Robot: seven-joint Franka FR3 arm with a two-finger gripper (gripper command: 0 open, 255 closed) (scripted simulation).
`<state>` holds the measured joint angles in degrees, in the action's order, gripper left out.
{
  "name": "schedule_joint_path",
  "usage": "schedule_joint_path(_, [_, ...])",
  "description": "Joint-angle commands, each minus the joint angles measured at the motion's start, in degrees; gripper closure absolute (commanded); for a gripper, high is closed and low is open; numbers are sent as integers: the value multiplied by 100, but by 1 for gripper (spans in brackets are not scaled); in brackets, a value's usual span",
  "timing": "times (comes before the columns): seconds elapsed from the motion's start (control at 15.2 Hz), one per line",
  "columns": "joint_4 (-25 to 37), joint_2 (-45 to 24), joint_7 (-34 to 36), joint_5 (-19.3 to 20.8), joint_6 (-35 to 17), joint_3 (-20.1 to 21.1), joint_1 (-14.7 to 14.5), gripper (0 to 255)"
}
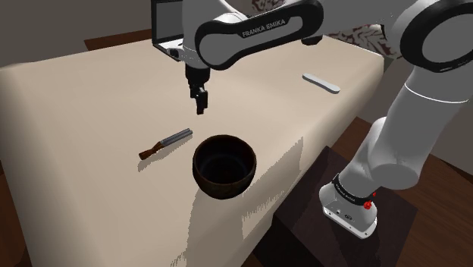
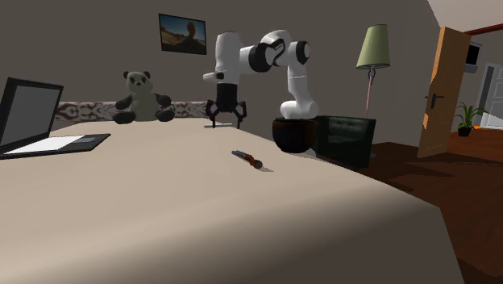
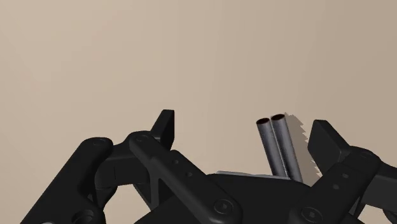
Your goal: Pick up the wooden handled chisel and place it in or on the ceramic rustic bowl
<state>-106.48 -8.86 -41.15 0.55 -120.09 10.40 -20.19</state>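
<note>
Black and spread apart, the gripper hangs empty above the beige table, clasping nothing. The chisel lies flat on that table just beside the dark brown bowl, apart from it, on the shoulder view's left. In the wrist view a grey shaft, probably its blade, sits close to one finger rather than centred. Closing from this offset, the nearer finger would likely strike first and roll or pivot the slim tool away. Lying so low, it also leaves little room between fingertips and tabletop. Its handle is reddish-brown and its blade dull grey, with the blade end nearer the gripper.
</note>
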Motion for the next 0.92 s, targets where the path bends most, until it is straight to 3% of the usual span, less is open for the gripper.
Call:
schedule_joint_path(0.0, [164,-220,-183,56,-74,109,-109,0])
schedule_joint_path(0.59, [906,-1106,-878,403,-246,588,-663,0])
schedule_joint_path(0.86, [805,-1255,-846,454,-491,570,-684,0])
